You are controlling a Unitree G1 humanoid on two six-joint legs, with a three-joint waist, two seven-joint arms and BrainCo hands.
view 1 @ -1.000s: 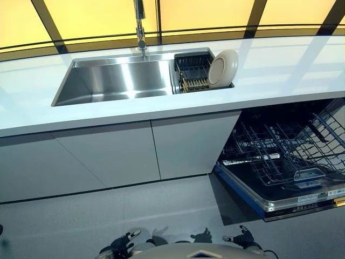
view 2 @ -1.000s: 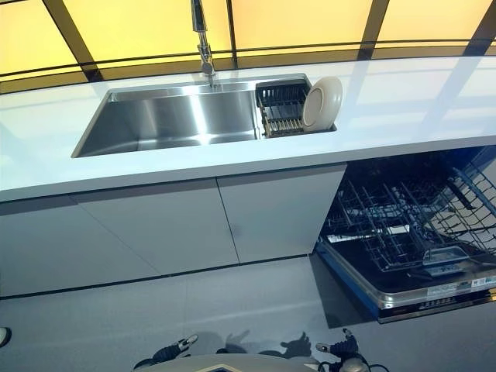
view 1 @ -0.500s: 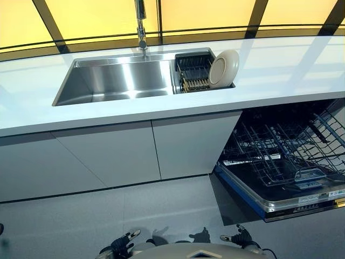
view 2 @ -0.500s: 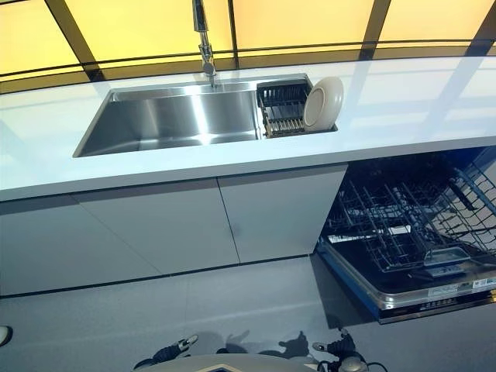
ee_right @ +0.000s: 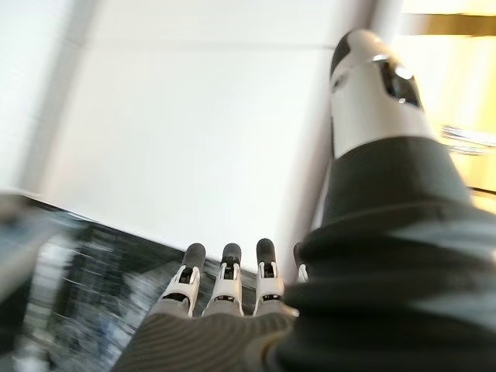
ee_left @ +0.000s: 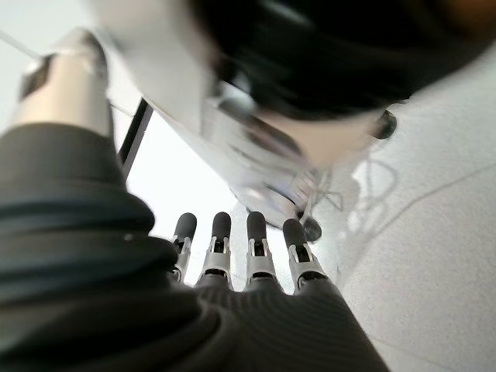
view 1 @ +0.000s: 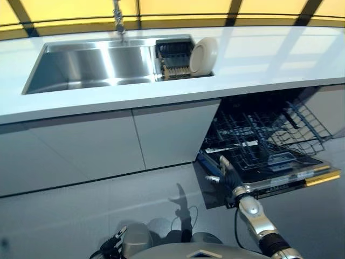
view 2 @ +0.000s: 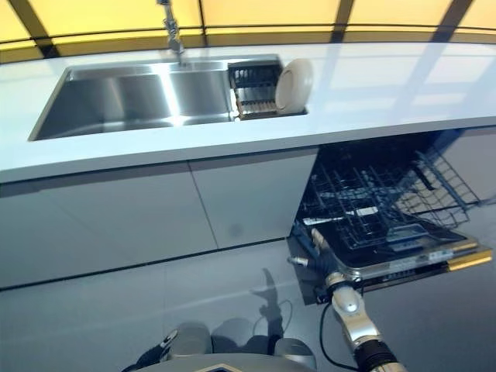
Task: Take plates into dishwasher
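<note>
We are looking down on a white countertop (view 1: 259, 59) with a steel sink (view 1: 91, 65) set into it and a faucet (view 1: 117, 16) standing at the sink's far rim. At the sink's right end a dark drying rack (view 1: 173, 56) is sitting, and one cream plate (view 1: 202, 55) is leaning on edge against the rack's right side (it is the only plate we are seeing). Below the counter, grey cabinet doors (view 1: 108, 140) are running along the front, and to their right the dishwasher (view 1: 269, 140) is standing open, its door lowered and its wire rack (view 1: 259, 135) pulled out over it. The wire rack is carrying no plate.

We are raising our right hand (view 1: 225, 170) in front of the dishwasher's near left corner, well below and apart from the plate. Its fingers (ee_right: 225, 283) are lying straight in a row in the right wrist view, with the thumb standing apart, and nothing is resting between them. Our left hand (ee_left: 240, 263) is hanging low near the floor (view 1: 81, 216), at the bottom edge of the eye views; in its own wrist view its fingers are reaching out straight and holding nothing.

Between the right hand and the plate, the counter's front edge and the open dishwasher's corner are lying in the way.
</note>
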